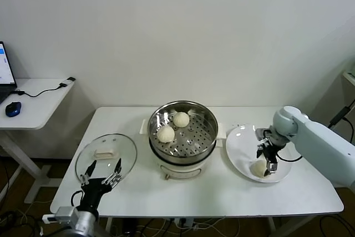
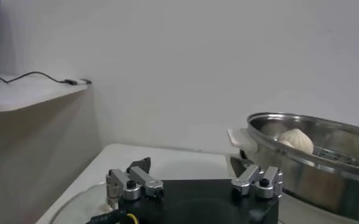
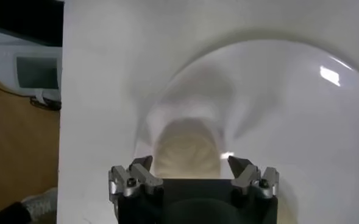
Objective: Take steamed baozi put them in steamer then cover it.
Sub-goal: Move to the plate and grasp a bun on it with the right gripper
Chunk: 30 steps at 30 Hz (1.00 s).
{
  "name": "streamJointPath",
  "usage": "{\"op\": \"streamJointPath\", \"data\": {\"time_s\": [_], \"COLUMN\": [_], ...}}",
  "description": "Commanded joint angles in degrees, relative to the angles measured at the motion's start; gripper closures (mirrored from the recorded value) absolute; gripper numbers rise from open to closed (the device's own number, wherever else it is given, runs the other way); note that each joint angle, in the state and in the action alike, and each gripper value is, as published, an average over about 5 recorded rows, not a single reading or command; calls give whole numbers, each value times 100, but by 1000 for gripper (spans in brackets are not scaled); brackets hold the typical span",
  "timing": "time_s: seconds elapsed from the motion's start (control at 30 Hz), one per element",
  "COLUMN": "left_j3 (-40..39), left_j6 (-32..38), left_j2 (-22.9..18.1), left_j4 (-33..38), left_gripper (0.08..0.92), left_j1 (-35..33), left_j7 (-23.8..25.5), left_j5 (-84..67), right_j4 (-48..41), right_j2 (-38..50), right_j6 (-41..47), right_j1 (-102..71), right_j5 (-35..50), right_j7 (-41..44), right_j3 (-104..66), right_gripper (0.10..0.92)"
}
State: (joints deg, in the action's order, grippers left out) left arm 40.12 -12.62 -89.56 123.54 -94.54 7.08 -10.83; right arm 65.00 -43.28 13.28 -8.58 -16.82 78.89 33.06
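Observation:
Two baozi point(image 1: 165, 133) point(image 1: 181, 119) lie in the steel steamer point(image 1: 206, 116) at the table's middle. One shows in the left wrist view point(image 2: 297, 140), inside the steamer point(image 2: 325, 170). A third baozi point(image 1: 258, 167) lies on the white plate point(image 1: 238, 142) at the right. My right gripper point(image 1: 267, 159) is open just above it, fingers to either side; the right wrist view shows the baozi point(image 3: 186, 149) between the open fingertips point(image 3: 191, 164). The glass cover point(image 1: 106, 154) with its white handle lies flat at the left. My left gripper point(image 1: 102, 171) is open and empty at the cover's near edge, also seen in the left wrist view point(image 2: 191, 170).
The steamer sits on a white cooker base point(image 1: 180, 169) with side handles. A side desk point(image 1: 39, 95) at the far left holds a laptop, a blue mouse point(image 1: 13, 109) and a cable. The white wall stands close behind the table.

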Motion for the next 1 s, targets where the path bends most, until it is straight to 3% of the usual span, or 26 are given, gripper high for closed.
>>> {"op": "streamJointPath", "data": {"time_s": [0.03,0.47,0.83,1.0], "left_j3": [-8,2,-26,-32], "left_j6": [4,19,22,17], "left_j2": [6,12,3,8], "left_j4": [-2,-37,-38,-55], "left_gripper": [177,177,177,177], "left_j1": [7,-8,-5,10], "left_j7": [6,6,3,1], "left_j5": [26,19,26,28], "right_j4": [-77,-82,-99,-93], "right_j2": [-42,-46,0,45], "right_j6": [-46,-26,-14,15], "right_j1": [-52,-107,-109,132], "right_j5": [-99,-130,-102,85], "right_j7": [-3,-6,-19,2], "right_j3": [-18,-38,-122,-209], "right_gripper": [203,214,459,489]}}
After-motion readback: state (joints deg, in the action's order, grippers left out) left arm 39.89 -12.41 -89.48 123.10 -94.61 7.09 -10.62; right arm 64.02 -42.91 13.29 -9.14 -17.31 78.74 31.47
